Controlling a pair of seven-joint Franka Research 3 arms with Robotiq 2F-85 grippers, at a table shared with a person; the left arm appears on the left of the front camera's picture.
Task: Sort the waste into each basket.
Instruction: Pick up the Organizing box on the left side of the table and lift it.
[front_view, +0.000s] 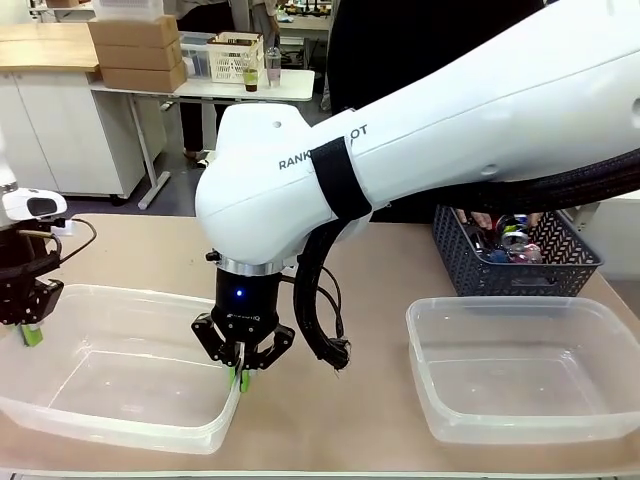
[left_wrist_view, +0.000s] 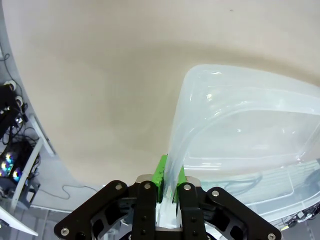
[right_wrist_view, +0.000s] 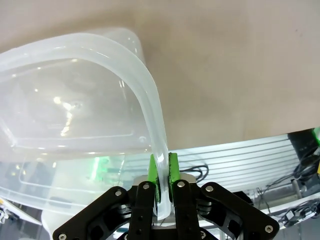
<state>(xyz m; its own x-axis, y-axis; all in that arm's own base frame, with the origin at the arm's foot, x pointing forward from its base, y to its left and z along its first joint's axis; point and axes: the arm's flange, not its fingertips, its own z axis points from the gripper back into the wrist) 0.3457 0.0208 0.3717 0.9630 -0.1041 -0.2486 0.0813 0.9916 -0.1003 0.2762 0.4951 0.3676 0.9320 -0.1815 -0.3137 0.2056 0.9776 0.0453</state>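
Observation:
A large shallow transparent tub (front_view: 120, 295) sits at the front left of the table. My left gripper (front_view: 30, 335) is shut on its left rim. In the left wrist view the rim (left_wrist_view: 175, 150) runs down between the green pads of that gripper (left_wrist_view: 169, 182). My right arm reaches across the middle, and its gripper (front_view: 240, 378) is shut on the tub's right rim; the right wrist view shows the rim (right_wrist_view: 155, 125) pinched in the gripper (right_wrist_view: 162, 182). Waste (front_view: 505, 242) lies in a dark lattice basket (front_view: 560, 272) at the right. The small baskets are out of view.
A second large transparent tub (front_view: 520, 375) stands at the front right. A person's hand (front_view: 482, 218) is at the lattice basket's far rim. My right arm's thick white body (front_view: 480, 130) spans the upper middle. Bare tabletop (front_view: 370, 300) lies between the tubs.

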